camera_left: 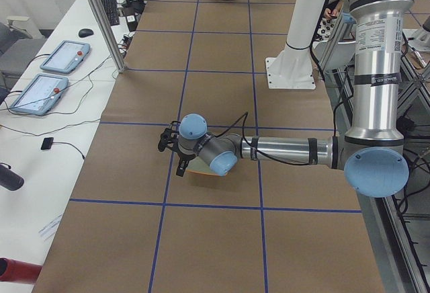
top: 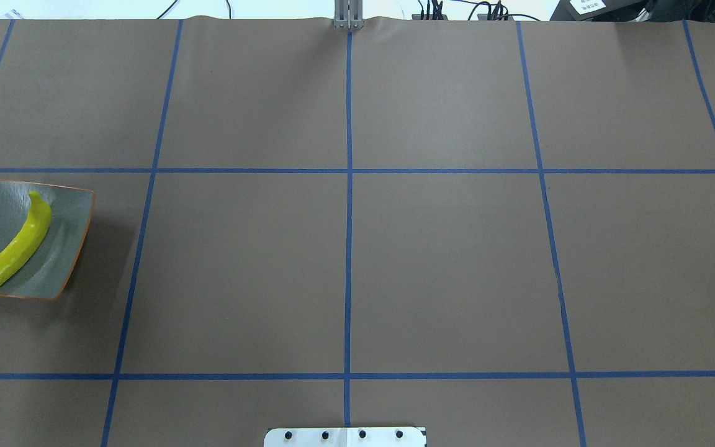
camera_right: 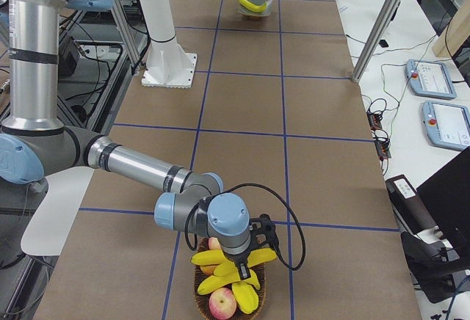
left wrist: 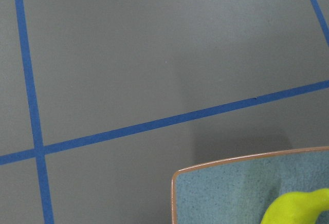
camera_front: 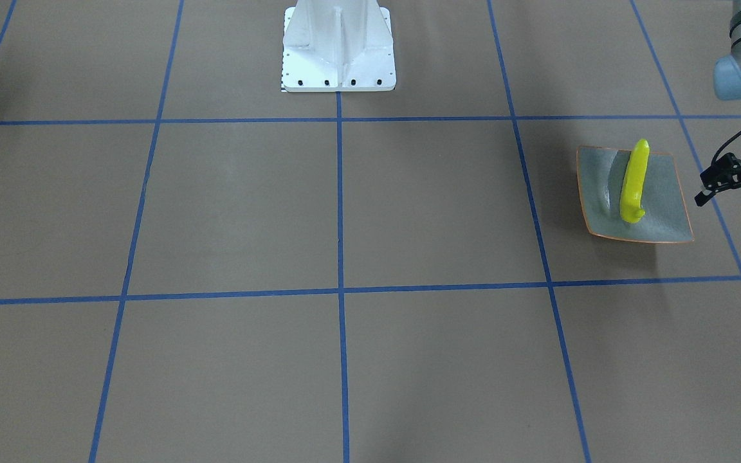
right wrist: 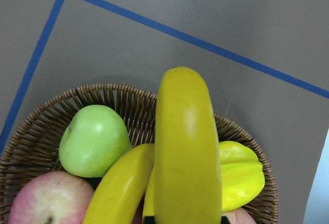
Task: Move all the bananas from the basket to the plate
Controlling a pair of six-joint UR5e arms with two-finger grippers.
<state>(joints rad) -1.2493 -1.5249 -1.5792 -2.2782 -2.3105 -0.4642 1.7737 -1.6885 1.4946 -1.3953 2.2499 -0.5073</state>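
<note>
One yellow banana (camera_front: pixel 634 183) lies along the square grey-green plate (camera_front: pixel 602 193) at the table's left end; the overhead view also shows this banana (top: pixel 16 248) on the plate (top: pixel 66 248). My left gripper (camera_front: pixel 727 200) hovers open and empty just beyond the plate's outer edge. At the far right end, my right gripper (camera_right: pixel 246 261) is low over the wicker basket (right wrist: pixel 118 98). A large banana (right wrist: pixel 187 147) fills the middle of the right wrist view, with dark finger parts on either side of it. Another banana (right wrist: pixel 118 188) lies in the basket beneath.
The basket also holds a green apple (right wrist: pixel 92 139), a red apple (right wrist: pixel 49 201) and a yellow star fruit (right wrist: pixel 239 175). The white robot base (camera_front: pixel 338 58) stands at the table's middle rear. A side table with tablets (camera_left: pixel 64 56) runs along the operators' side.
</note>
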